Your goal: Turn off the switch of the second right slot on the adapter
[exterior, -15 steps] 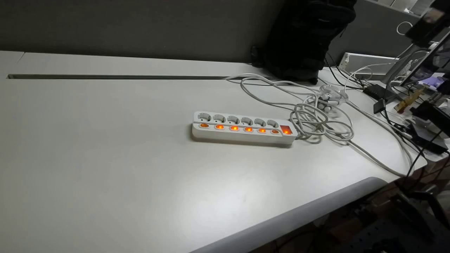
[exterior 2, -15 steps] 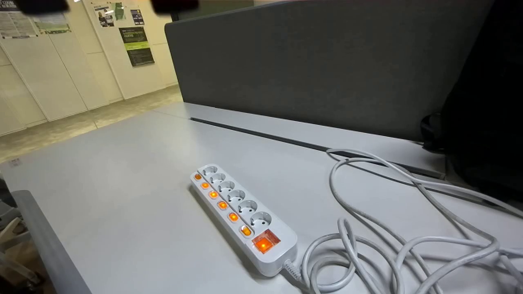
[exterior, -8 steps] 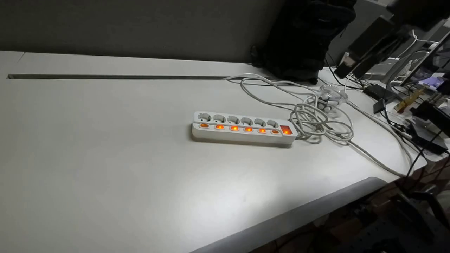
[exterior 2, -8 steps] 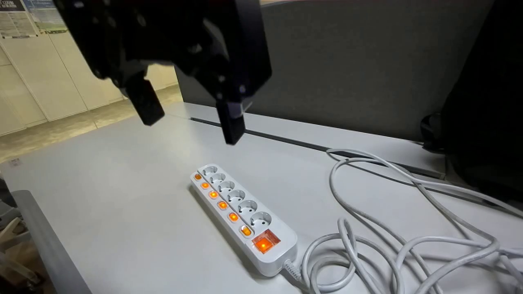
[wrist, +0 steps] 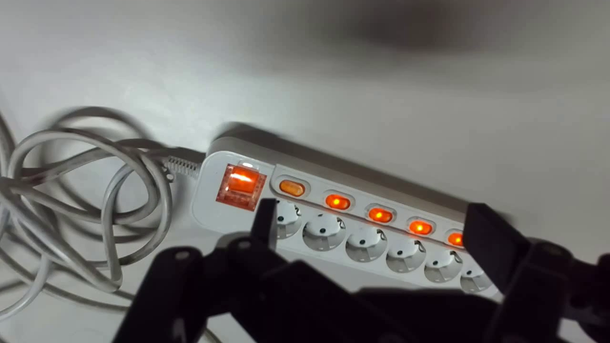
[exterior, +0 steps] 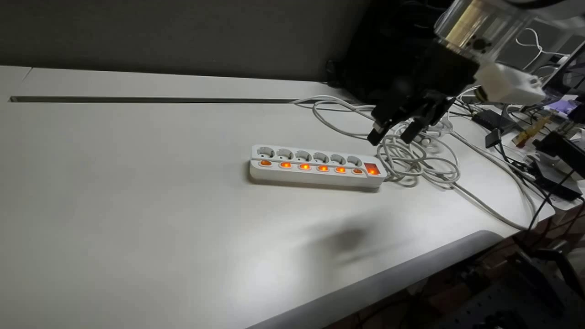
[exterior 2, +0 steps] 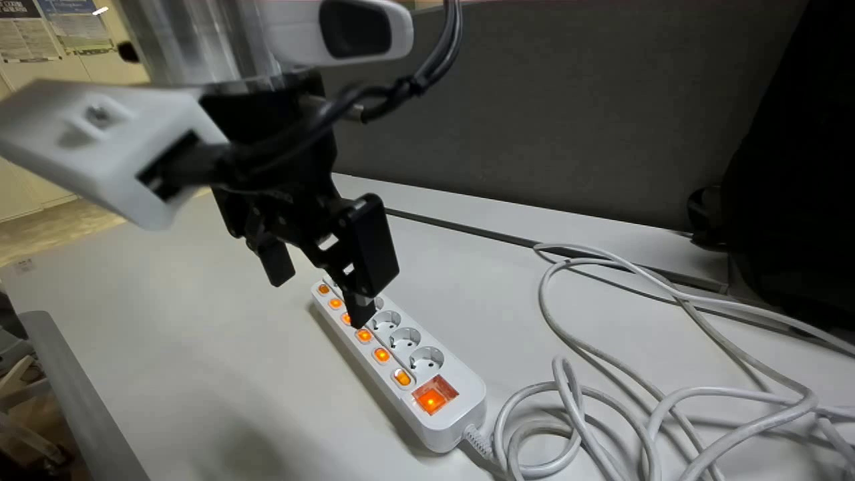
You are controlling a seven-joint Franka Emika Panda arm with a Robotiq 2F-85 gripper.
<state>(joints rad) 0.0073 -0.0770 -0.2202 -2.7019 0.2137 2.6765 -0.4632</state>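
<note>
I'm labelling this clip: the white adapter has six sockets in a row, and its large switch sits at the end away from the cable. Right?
No: the large switch sits at the end where the cable joins, as the wrist view shows. The white adapter does have six sockets in a row.

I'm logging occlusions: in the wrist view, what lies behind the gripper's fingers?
Parts of the adapter. One finger partly covers the socket nearest the main switch; the rest shows. The other finger hides the small switch farthest from the main one, which both exterior views show.
</note>
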